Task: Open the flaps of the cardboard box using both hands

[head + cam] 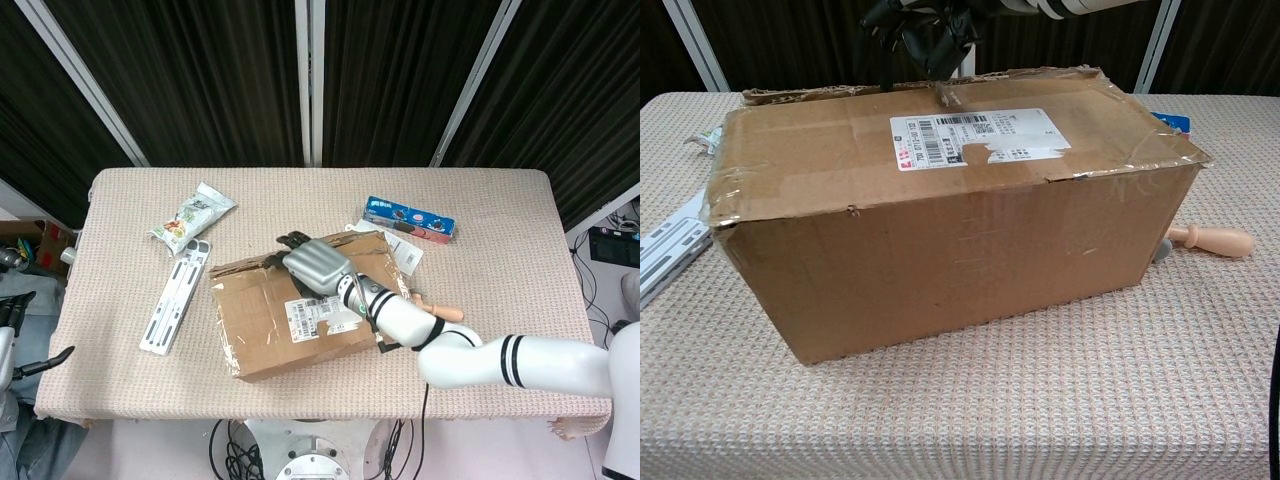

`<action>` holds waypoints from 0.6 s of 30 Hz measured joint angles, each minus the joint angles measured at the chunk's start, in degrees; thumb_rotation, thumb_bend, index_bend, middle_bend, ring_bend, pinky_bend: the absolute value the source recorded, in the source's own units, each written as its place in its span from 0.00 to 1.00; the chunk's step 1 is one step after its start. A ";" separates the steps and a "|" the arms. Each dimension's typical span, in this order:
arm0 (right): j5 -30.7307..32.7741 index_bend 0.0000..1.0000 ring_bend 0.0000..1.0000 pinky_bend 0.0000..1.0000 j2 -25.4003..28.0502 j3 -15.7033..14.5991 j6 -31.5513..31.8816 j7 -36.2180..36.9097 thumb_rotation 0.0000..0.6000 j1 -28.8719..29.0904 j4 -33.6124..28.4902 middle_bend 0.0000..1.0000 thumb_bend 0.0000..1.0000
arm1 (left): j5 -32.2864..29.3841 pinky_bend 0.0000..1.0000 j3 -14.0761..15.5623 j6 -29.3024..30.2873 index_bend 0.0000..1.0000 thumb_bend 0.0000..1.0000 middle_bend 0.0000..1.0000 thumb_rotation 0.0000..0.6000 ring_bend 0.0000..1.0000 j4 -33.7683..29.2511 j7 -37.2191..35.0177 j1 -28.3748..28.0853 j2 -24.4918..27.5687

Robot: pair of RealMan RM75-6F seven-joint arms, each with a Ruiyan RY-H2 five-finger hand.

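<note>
Cardboard box [295, 315], mid-counter [500, 250], flaps closed. Right robot hand [315, 265] over far top edge, fingers curled at flap seam, apparently seeking purchase; holds nothing. Left robot hand [8, 335] off the counter's left edge, state unclear.

head: high, looking down, whole table [500, 300] | chest: low, close, angled down | shared: box [290, 315] [940, 230]

Right arm: reaches forward, bent at the elbow.
Right hand [318, 264]: palm down, dark fingers [923, 38] curled downward.
Left hand: barely visible.
</note>
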 measured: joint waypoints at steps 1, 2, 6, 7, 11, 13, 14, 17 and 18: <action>0.33 0.21 0.00 0.00 0.04 -0.44 0.05 0.03 1.00 0.35 -0.07 0.26 0.93 | -0.02 0.21 -0.01 0.01 0.10 0.00 0.12 0.40 0.11 0.02 0.00 0.01 0.02; 0.57 0.21 0.00 0.00 0.10 -0.72 0.07 0.10 1.00 0.60 -0.16 0.27 0.93 | -0.05 0.21 -0.03 0.03 0.10 0.00 0.12 0.40 0.11 0.02 0.01 0.03 0.05; 0.59 0.19 0.00 0.00 0.45 -0.98 0.47 1.18 1.00 0.81 -0.85 0.38 0.93 | -0.14 0.21 -0.09 0.22 0.10 0.00 0.12 0.40 0.11 -0.13 -0.04 0.17 0.22; 0.26 0.18 0.00 0.00 0.66 -0.91 0.77 1.66 1.00 0.70 -1.22 0.40 0.93 | -0.14 0.21 -0.09 0.25 0.10 0.00 0.12 0.39 0.11 -0.18 -0.04 0.19 0.26; -1.55 0.10 0.01 0.00 2.08 -0.52 1.76 2.98 1.00 -0.05 -2.97 0.45 0.93 | -0.03 0.21 -0.10 0.38 0.10 0.00 0.12 0.40 0.11 -0.59 0.09 0.23 0.52; -2.60 0.06 0.02 0.00 3.31 -0.24 2.11 3.84 1.00 -0.63 -4.20 0.48 0.93 | 0.08 0.21 -0.10 0.40 0.10 0.00 0.12 0.40 0.11 -1.02 0.36 0.19 0.80; -3.05 0.04 0.03 0.00 3.89 -0.09 2.24 4.28 1.00 -0.93 -4.79 0.49 0.93 | 0.14 0.21 -0.09 0.41 0.10 0.00 0.12 0.40 0.11 -1.25 0.53 0.17 0.98; -4.84 0.01 0.04 0.00 6.06 0.51 2.76 5.93 1.00 -2.23 -6.94 0.50 0.93 | 0.33 0.21 -0.15 0.54 0.10 0.00 0.12 0.40 0.11 -2.19 1.16 0.08 1.66; -5.52 0.00 0.04 0.00 6.77 0.69 2.98 6.41 1.00 -2.71 -7.63 0.50 0.93 | 0.38 0.21 -0.21 0.63 0.10 0.00 0.12 0.40 0.11 -2.60 1.42 0.04 1.90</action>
